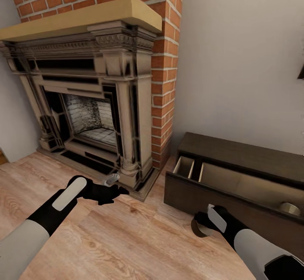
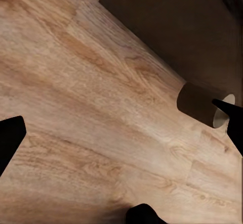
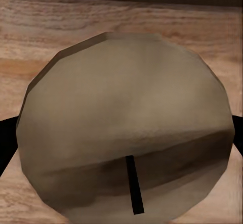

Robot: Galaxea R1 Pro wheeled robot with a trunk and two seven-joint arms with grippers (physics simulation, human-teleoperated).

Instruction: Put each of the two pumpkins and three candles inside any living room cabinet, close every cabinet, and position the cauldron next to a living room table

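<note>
R gripper (image 1: 202,225) pinches stubby beige-tan candle (image 3: 126,127); lift toward open dark-brown wood cabinet drawer (image 1: 236,178) at 2 o'clock, clear the front. L gripper (image 1: 110,187) spread, idle.

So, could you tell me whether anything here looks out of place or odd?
Only the cabinet: its wide drawer stands pulled open with a candle lying inside. The right gripper grips another candle above the floor, beside the drawer front.

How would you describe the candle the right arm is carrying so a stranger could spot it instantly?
Start at the brick fireplace, then look right to the low dark cabinet with its pulled-out drawer. Just in front of that drawer, over the wood floor, the right end effector grips a stubby tan candle. Another candle lies inside the drawer; this one is outside it.
</note>
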